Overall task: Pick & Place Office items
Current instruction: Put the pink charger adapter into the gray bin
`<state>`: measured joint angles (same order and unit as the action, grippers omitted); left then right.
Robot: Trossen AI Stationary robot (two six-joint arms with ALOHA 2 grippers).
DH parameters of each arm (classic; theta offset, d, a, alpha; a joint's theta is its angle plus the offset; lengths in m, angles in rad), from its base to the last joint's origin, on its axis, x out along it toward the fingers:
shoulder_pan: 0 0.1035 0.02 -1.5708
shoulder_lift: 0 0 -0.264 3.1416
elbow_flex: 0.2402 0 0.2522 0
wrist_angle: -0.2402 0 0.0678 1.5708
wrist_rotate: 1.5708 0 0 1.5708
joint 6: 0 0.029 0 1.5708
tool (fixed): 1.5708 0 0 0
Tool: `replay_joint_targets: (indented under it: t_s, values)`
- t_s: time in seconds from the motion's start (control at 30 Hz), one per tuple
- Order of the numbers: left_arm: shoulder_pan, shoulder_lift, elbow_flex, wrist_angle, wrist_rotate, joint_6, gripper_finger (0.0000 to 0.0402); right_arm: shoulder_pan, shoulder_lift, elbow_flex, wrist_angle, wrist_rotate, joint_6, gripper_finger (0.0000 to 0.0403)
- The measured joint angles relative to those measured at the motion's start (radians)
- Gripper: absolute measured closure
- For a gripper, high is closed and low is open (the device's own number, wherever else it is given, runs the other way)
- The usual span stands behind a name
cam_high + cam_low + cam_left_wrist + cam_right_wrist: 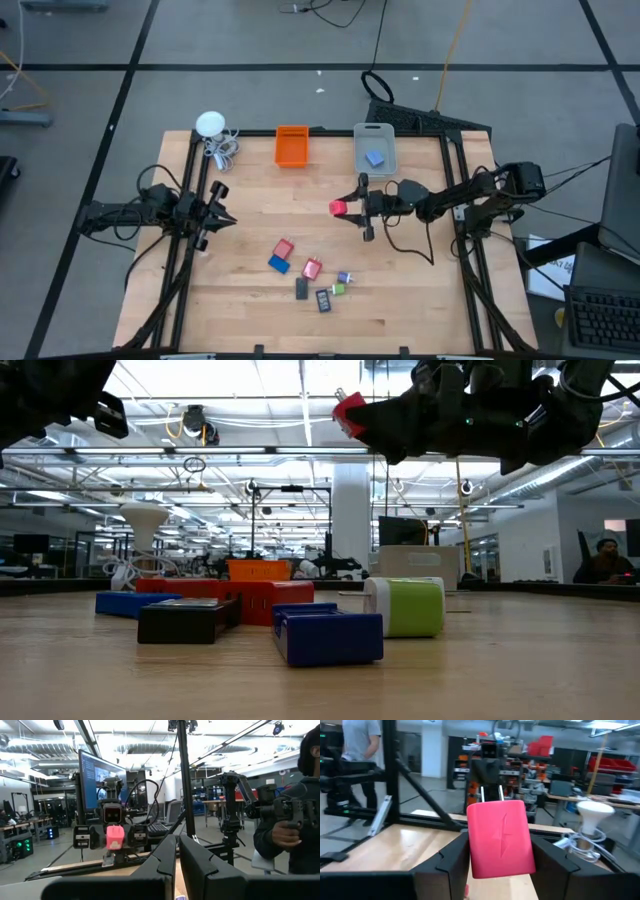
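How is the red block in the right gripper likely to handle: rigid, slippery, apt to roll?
The red block looks rigid: pinched in the right gripper, its flat faces show no bulge. Its glossy surface may be somewhat slippery. Being boxy, it probably won't roll.

Two arms work over the tabletop (250,200), the left gripper (226,218) and the right gripper (361,207) — the right one carrying one red block (338,207). Two bins stand at the far edge — one orange bin (291,146) and one clear bin (374,148) holding a single blue piece (375,157) — with one white gadget (210,124) near the far left corner. About six small items lie loose near the front: one red item (283,248), one blue block (278,264), one pink block (312,268), one green bit (340,287) and two dark rectangles (302,289).
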<state>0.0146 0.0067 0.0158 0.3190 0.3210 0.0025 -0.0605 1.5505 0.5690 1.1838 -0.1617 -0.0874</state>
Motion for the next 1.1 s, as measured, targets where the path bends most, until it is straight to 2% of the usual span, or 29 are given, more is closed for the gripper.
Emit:
replay_joint_targets:
  t_s: [1.1]
  values:
    - [0.0, 0.0, 0.0, 0.0, 0.0, -0.011, 0.0378, 0.003, 0.0, 0.0, -0.003, 0.003, -0.003, 0.0238]
